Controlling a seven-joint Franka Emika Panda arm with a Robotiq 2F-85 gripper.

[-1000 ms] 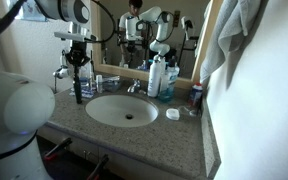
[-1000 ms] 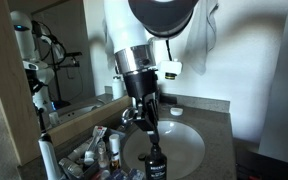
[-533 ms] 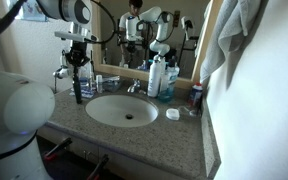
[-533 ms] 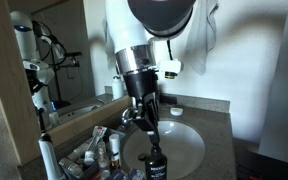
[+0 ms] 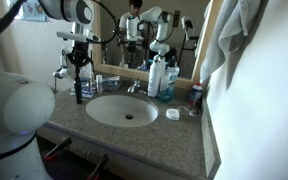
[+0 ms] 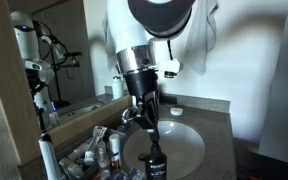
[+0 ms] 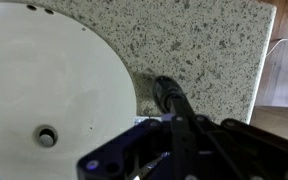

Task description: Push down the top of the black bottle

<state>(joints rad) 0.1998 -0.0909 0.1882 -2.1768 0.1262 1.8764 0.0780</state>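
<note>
Change over the last second: almost none. The tool hangs directly above the top of the black bottle, at most a shade lower than before. Its fingers look drawn together and hold nothing. The bottle stands upright on the counter just beside the sink basin. Contact cannot be confirmed. Judgement: the press is barely begun, and the downstroke is outstanding.
</note>
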